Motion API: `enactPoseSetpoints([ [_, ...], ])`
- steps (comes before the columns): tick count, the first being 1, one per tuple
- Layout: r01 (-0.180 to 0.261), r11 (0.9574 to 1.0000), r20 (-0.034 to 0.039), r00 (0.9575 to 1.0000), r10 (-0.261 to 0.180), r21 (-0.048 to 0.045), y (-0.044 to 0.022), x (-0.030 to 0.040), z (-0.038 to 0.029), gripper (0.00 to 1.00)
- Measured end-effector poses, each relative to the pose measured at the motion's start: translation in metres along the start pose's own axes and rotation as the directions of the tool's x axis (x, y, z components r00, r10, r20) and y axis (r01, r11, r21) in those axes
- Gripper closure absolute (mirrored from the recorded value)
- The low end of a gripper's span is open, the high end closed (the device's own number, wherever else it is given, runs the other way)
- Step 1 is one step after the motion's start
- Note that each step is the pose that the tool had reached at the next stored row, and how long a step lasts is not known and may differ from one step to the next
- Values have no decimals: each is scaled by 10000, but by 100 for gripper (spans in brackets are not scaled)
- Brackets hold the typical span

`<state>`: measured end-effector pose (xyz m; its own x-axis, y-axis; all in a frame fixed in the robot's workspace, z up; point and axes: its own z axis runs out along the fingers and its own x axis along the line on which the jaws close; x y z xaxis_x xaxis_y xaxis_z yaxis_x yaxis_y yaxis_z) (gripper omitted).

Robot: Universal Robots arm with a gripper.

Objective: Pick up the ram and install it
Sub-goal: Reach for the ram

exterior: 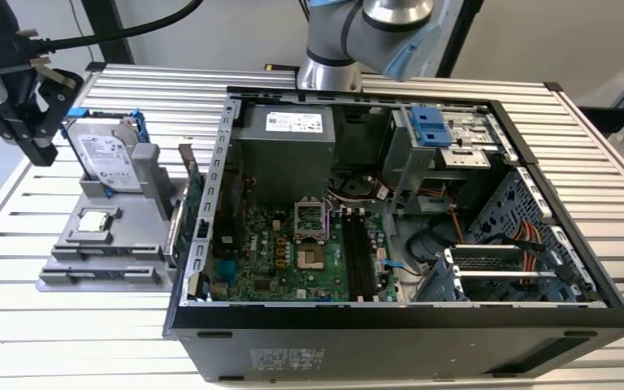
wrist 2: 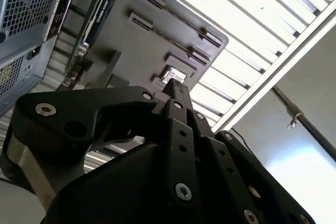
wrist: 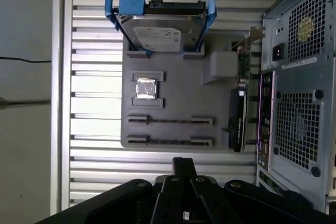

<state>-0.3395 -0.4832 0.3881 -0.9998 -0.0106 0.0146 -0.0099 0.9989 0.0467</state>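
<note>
My gripper [exterior: 42,154] hangs at the exterior view's left, above the table beside the grey parts holder [exterior: 127,244]. Its fingers are shut together with nothing between them, as both wrist views show [wrist 2: 176,84] [wrist: 184,162]. The ram is in view. The holder's two long narrow slots [wrist: 170,121] hold the thin ram sticks, seen edge-on. The open computer case [exterior: 399,321] lies to the holder's right, with the motherboard [exterior: 279,256] and its black memory slots [exterior: 357,253] facing up.
A silver hard drive in a blue frame [exterior: 106,158] stands at the holder's far end. A square silver chip [exterior: 94,221] lies in a holder pocket. A dark expansion card [wrist: 239,114] stands on edge between holder and case. The arm's base [exterior: 328,69] is behind the case.
</note>
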Motion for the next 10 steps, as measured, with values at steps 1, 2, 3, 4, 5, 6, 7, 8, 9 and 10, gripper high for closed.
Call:
enactPoseSetpoints([
  [1, 22, 10000, -1, 10000, -22, 0, -5, 2, 0, 100],
  [2, 41, 10000, -3, 10000, -41, 1, -9, 5, 0, 100],
  [3, 53, 10000, -3, 10000, -53, 0, -11, 6, 0, 100],
  [4, 63, 10000, -3, 10000, -63, 0, -11, 6, 0, 100],
  [5, 71, 10000, -3, 10000, -71, 1, -12, 7, 0, 100],
  [6, 81, 10000, -3, 10000, -81, 1, -12, 7, 0, 100],
  [7, 89, 10000, -4, 10000, -89, 1, -13, 8, 0, 100],
  [8, 96, 10000, -4, 10000, -96, 1, -13, 8, 0, 100],
  [9, 103, 9999, -5, 9999, -103, 1, -12, 8, 0, 100],
  [10, 107, 9999, -5, 9999, -107, 1, -12, 8, 0, 100],
])
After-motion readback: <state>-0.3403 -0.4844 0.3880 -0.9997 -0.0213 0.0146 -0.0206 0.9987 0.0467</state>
